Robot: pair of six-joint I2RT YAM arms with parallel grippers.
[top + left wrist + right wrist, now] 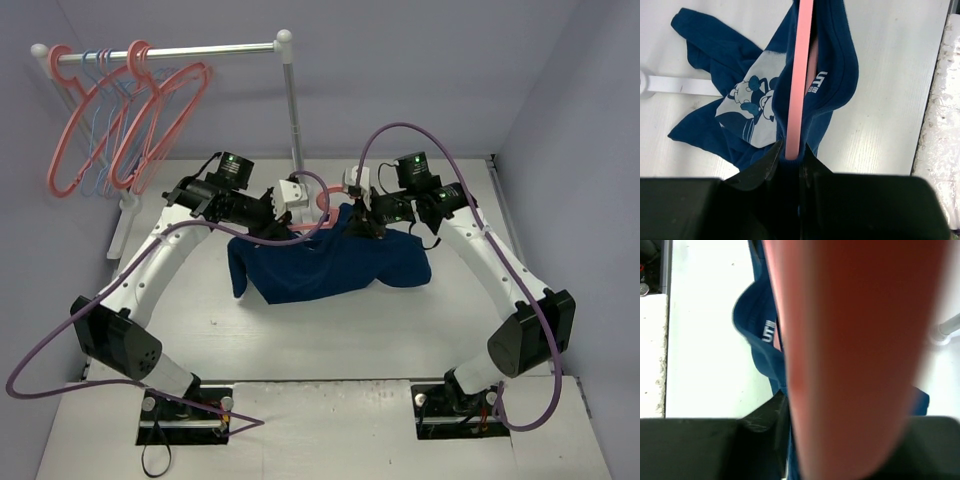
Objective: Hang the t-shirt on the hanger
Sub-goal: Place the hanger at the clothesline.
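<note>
Left wrist view — left pincer (792,154) clamped on hanger (801,60) threaded through t-shirt (840,65) collar, right pincer (368,222) grip unclear — blurred.

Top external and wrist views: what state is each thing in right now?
t-shirt, bunched, collar around the hanger.
hanger, bar passing through the collar.
left gripper, shut on the hanger.
right gripper, at the hanger, open or shut unclear.
spare hangers, hanging on the rail.
</note>
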